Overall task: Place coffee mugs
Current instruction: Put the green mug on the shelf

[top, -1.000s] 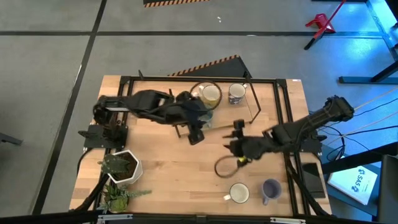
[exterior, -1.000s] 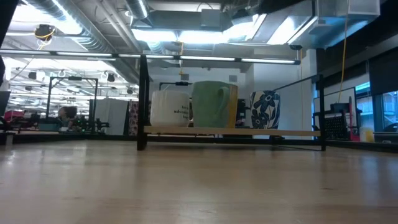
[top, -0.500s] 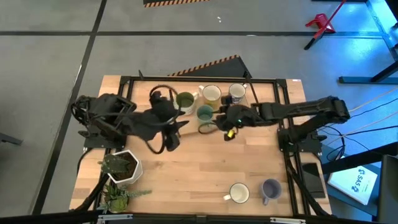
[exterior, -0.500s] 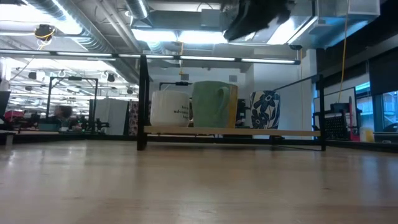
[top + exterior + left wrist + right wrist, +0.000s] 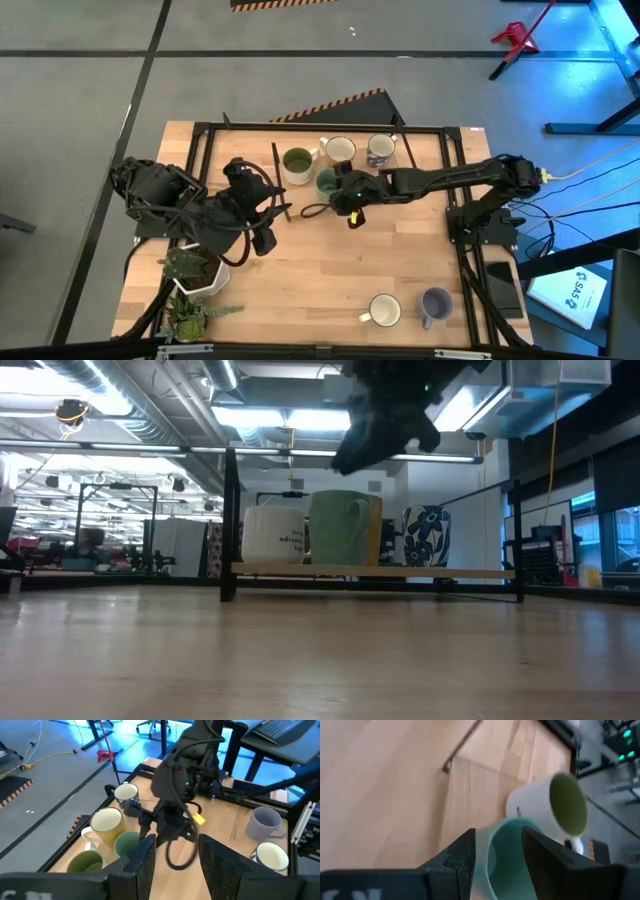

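Several coffee mugs stand on their bases at the far side of the table: a white one with an olive inside (image 5: 297,162), a cream one (image 5: 340,150), a blue-patterned one (image 5: 380,150) and, just in front, a teal one (image 5: 328,183). My right gripper (image 5: 342,200) hangs open slightly above the teal mug (image 5: 507,855), slanting down at it, and in the right wrist view the mug shows between the fingers. My left gripper (image 5: 175,865) is open with nothing between its fingers, drawn back at the table's left (image 5: 270,225).
A white mug (image 5: 385,310) and a lavender mug (image 5: 435,303) stand near the front right. Potted plants (image 5: 195,270) sit at the front left. A black frame (image 5: 455,170) borders the table. Bare wood lies in the middle (image 5: 330,270).
My left gripper has pulled back from the mugs toward the table's left edge and risen a little, leaving the teal mug uncovered. My right gripper has swung from the table's middle toward the far edge and then left, sinking until it hangs over the teal mug.
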Controlling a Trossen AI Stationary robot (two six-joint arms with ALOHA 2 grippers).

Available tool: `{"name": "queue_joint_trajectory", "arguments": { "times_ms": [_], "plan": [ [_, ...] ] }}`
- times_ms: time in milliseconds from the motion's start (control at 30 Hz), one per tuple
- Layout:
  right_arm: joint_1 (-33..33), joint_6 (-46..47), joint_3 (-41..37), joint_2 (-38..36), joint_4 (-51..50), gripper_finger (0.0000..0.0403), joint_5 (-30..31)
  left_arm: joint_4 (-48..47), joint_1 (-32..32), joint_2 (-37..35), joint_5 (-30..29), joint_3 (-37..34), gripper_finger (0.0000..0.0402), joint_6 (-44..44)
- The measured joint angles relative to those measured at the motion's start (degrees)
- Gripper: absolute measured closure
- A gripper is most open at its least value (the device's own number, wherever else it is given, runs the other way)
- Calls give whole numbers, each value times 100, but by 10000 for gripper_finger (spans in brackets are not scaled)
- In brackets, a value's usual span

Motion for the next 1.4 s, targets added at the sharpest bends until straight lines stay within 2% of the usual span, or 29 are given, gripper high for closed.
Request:
{"name": "queue_joint_trajectory", "arguments": {
  "times_ms": [233,433,833,1067,1400],
  "plan": [
    [-66,-107,0,361,-26,253,-117,-30,4,0,1,0,260,0],
    [-66,-110,2,440,-40,262,53,-30,6,0,3,0,260,33],
    [-140,-88,-6,422,-797,392,189,-32,4,0,-132,0,260,162],
    [-136,226,4,281,-1411,398,179,-32,4,0,-135,0,260,205],
    [-218,586,-2,-550,-2636,399,-244,-32,5,2,-137,0,260,354]
  ]
}}
